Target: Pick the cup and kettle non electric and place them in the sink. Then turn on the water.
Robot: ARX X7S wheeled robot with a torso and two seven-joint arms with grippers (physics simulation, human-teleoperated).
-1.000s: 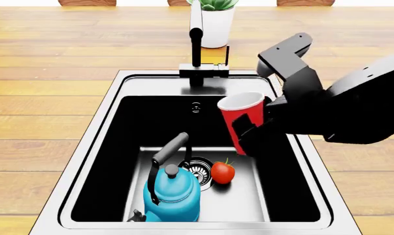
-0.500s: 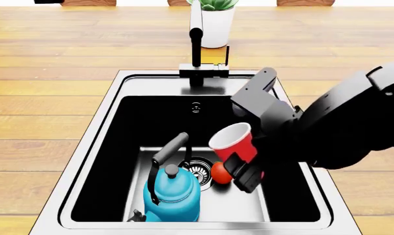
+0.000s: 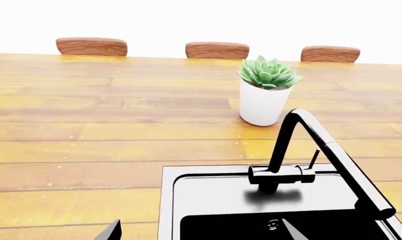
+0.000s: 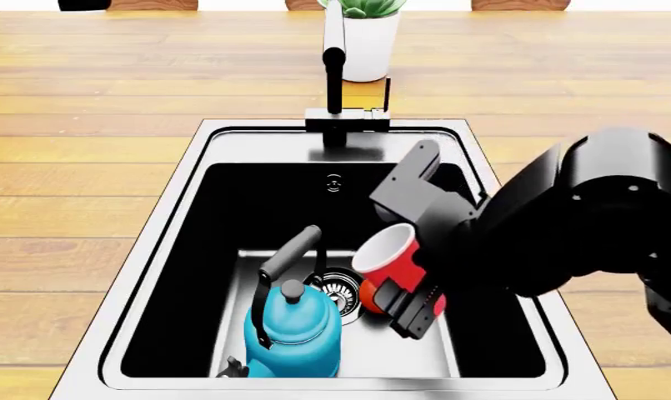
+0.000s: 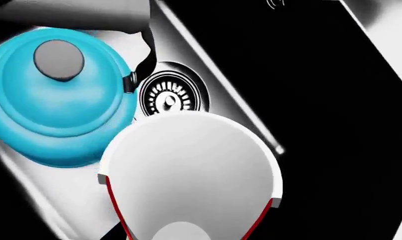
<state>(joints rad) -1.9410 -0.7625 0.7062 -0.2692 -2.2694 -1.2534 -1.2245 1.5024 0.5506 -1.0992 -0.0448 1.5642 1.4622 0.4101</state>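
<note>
Kettle (image 4: 294, 325) sits in sink (image 4: 157, 250); right gripper (image 4: 408, 304) clamps cup (image 4: 393, 254) above basin floor; faucet (image 4: 334, 75) untouched.

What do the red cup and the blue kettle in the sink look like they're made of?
The cup looks like thin plastic: glossy red outside, plain white inside, a party-cup shape. The kettle looks like enamelled metal: smooth teal gloss with soft highlights, and a black handle that may be plastic. These are renders, so both are guesses.
</note>
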